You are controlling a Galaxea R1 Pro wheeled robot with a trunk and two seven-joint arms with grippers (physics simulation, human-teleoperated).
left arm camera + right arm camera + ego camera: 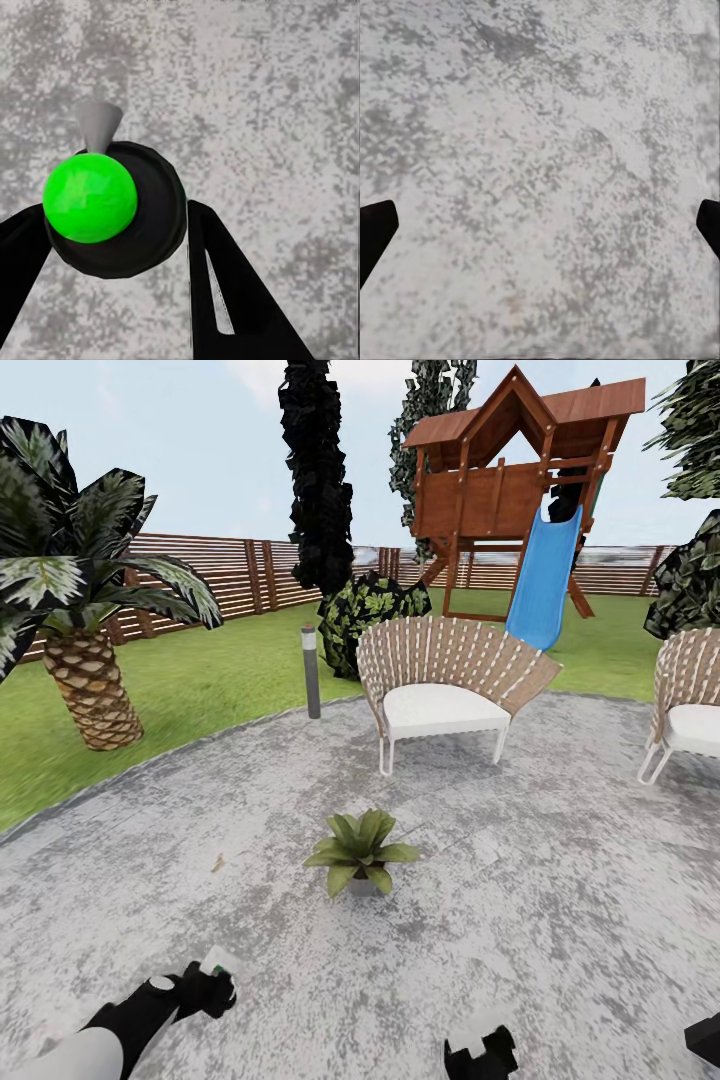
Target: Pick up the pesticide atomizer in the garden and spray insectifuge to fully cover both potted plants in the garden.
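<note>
One potted plant (360, 854), a low rosette of green leaves, stands in the middle of the round grey patio (560, 900). The other potted plant is out of view, and I see no insectifuge specks. My left gripper (205, 988) is low at the front left, short of the plant, shut on the pesticide atomizer (220, 964). In the left wrist view the atomizer (120, 217) is a dark round body with a green ball and a grey nozzle between the black fingers (225, 300). My right gripper (480, 1052) hangs open over bare paving, its fingertips (375, 225) wide apart.
A wicker chair (440, 695) stands behind the plant and another chair (690, 705) at the right. A grey bollard light (311, 672), a palm (90, 670) and a dark bush (370, 615) line the lawn. The playhouse with its blue slide (545, 580) and the slatted fence (230, 570) lie beyond.
</note>
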